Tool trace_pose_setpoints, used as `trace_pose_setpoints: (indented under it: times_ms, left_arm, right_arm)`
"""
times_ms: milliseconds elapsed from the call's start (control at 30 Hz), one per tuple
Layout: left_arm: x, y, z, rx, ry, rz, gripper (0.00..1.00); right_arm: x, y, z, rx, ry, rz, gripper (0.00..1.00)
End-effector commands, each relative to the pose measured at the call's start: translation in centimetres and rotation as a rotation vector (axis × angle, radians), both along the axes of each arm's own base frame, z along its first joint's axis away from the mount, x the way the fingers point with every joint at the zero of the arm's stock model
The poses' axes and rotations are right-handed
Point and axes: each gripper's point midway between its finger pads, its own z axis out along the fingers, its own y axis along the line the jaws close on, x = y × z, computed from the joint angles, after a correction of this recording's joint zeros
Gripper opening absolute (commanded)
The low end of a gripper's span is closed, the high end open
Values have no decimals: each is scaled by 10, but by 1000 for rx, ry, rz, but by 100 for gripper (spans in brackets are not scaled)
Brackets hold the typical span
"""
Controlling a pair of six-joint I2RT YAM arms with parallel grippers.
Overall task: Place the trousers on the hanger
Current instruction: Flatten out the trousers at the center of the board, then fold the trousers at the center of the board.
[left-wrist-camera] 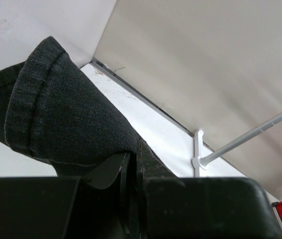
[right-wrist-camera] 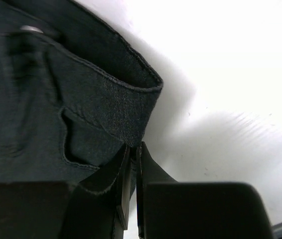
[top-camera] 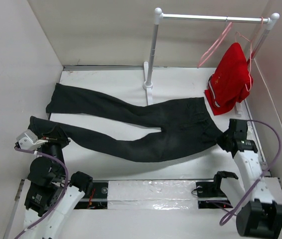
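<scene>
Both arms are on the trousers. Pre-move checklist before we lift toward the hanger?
1. Hem grip: left end effector is shut on a leg hem of the trousers. Ok.
2. Waist grip: right end effector is shut on the waistband edge. Ok.
3. Bite depth on both grips: cannot tell.
4. Far leg clear of the rack post and its foot: cannot tell; they lie close together in the top view.
5. Target free: the hanger hangs bare on the rail. Ok.
6. Room beside it: cannot tell; the red garment hangs right next to it.
</scene>
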Motion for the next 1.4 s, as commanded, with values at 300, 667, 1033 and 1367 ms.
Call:
trace_pose_setpoints:
  times_ms: [300,667,1033,1367]
  left_arm:
    - [13,12,2,3,65,124,0]
    - [51,5,-24,101,246,177,0]
    - [90,58,-75,21,449,410,0]
    - [116,114,-112,-84,540,623,0]
  right_arm:
    - [-27,-16,110,-179,-210,57,5]
    - [83,1,155,-200,-433,295,0]
    - [182,19,170,-176,-594,402,0]
    - [232,23,160,-138,-637,384,0]
